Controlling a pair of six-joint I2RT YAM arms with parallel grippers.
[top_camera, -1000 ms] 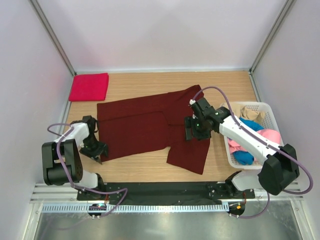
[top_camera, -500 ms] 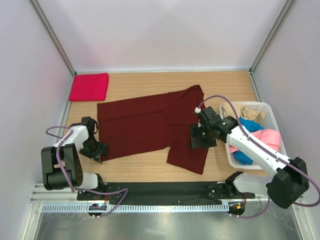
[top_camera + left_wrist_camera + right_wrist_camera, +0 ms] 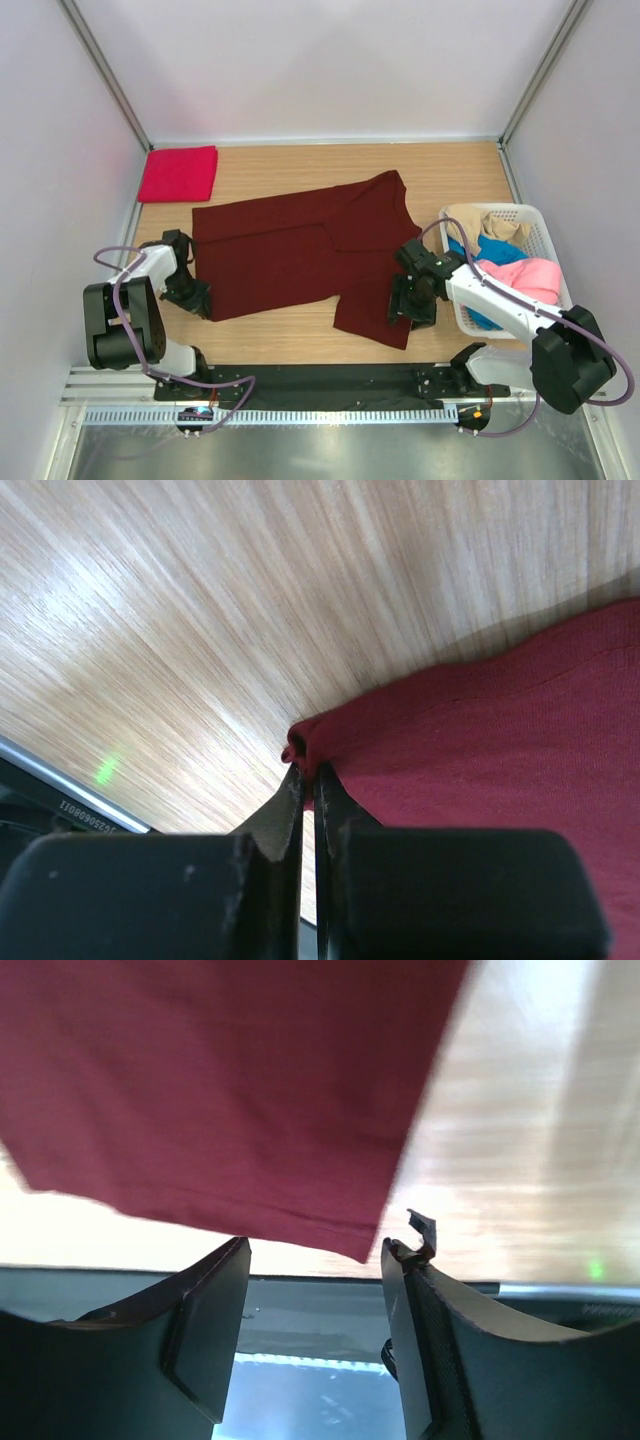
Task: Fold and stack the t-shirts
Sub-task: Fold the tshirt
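A dark maroon t-shirt lies spread across the middle of the wooden table. My left gripper is shut on its near left corner, and the pinched cloth shows between the jaws in the left wrist view. My right gripper is open and hovers over the shirt's near right corner, holding nothing. A folded crimson-red t-shirt lies at the far left. Pink, blue and beige shirts lie in the basket.
A white slatted basket stands at the right edge beside my right arm. The black rail and metal front edge run along the near side. White walls close the table at the back and sides.
My right gripper has moved toward the near edge, from the shirt's right sleeve area to its near right corner. The left gripper has stayed at the near left corner.
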